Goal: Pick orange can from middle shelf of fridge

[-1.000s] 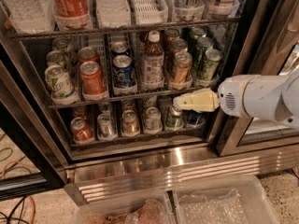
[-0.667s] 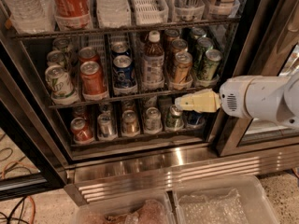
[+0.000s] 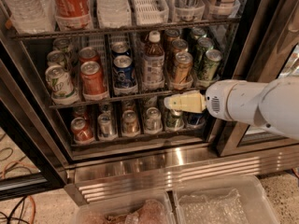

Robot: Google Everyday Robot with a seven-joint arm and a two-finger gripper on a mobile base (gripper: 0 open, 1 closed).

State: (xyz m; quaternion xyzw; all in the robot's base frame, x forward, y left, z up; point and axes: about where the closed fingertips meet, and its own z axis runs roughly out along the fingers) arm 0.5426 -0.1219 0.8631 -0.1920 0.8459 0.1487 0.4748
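Orange can point(image 3: 181, 68) upright at front of lane on middle shelf point(image 3: 117, 98) of fridge point(image 3: 154, 164), right of brown bottle point(image 3: 153, 62), left of green cans point(image 3: 209, 64). End effector point(image 3: 168, 102) just below shelf's front edge, under orange can, pointing left, seemingly not touching it. Open or closed: cannot tell.

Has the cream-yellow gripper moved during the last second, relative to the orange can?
Yes. The cream-yellow gripper has shifted left: its tip now reaches past the left edge of the amber-orange drink can standing above it.
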